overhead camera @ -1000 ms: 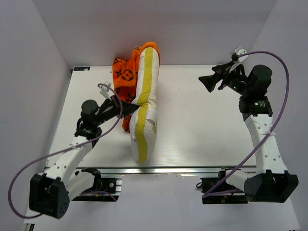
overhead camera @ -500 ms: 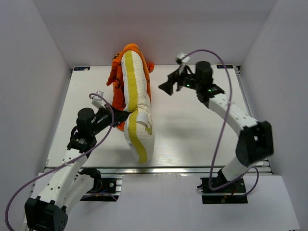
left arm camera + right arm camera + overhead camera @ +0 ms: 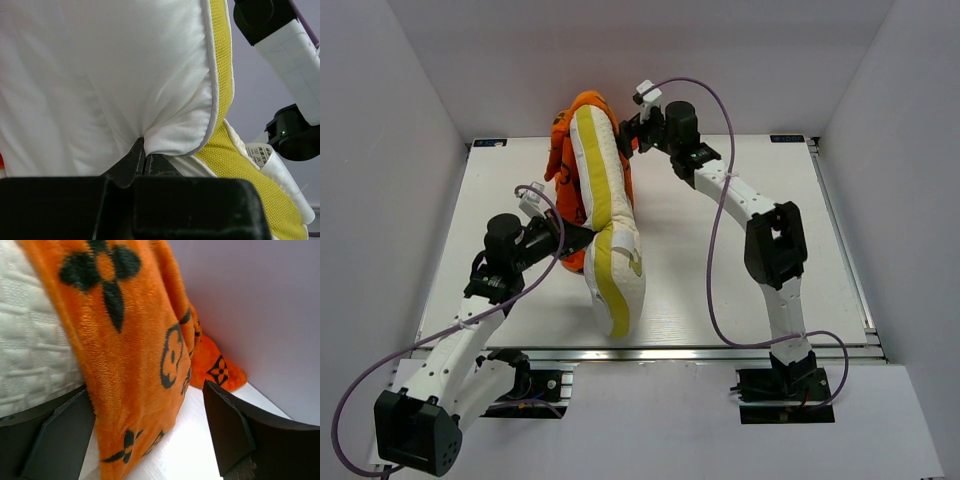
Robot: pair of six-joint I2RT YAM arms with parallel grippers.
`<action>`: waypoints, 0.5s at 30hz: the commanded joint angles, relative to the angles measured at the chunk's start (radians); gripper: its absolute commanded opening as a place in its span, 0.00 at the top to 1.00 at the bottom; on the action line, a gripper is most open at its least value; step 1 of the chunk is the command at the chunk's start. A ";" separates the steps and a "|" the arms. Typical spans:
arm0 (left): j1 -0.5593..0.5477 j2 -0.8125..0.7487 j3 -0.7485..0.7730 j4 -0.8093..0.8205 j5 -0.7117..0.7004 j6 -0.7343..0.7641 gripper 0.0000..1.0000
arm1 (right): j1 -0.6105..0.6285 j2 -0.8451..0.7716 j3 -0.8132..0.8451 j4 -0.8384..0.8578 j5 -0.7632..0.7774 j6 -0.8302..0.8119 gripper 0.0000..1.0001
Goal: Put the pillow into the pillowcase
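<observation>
The cream-white pillow (image 3: 610, 235) with its yellow side band stands on edge across the table, its far end inside the orange pillowcase (image 3: 568, 150). My left gripper (image 3: 588, 232) is shut on a pinched fold of the pillow (image 3: 170, 135) at mid length. My right gripper (image 3: 625, 132) is open at the far end, its fingers (image 3: 227, 432) straddling the hanging edge of the pillowcase (image 3: 135, 370), which drapes over the quilted pillow face (image 3: 30, 355). The pad on the left stands against the cloth; the other is apart from it.
The white table (image 3: 720, 270) ends at a pale back wall right behind the pillowcase. The right arm (image 3: 765, 235) stretches diagonally over the table's middle. The left arm (image 3: 470, 320) reaches in from the near left corner.
My right arm has swung from the right side of the table over to the pillowcase at the far end of the pillow. The pillow's far end has swung to the left, and my left gripper keeps its hold.
</observation>
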 commanded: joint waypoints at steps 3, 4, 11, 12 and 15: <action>0.003 0.047 -0.028 -0.118 0.005 0.024 1.00 | 0.020 0.034 0.093 0.137 0.074 -0.018 0.24; 0.003 0.052 -0.027 -0.115 0.002 0.023 1.00 | 0.021 0.027 0.085 0.151 0.057 -0.015 0.29; 0.005 0.095 0.002 -0.107 -0.032 0.024 1.00 | 0.029 -0.123 -0.106 0.250 -0.159 -0.012 0.77; 0.006 0.100 0.009 -0.115 -0.057 0.024 1.00 | 0.029 -0.150 -0.134 0.249 -0.188 -0.011 0.82; 0.020 0.118 0.041 -0.139 -0.089 0.021 1.00 | 0.032 -0.293 -0.302 0.281 -0.303 -0.014 0.97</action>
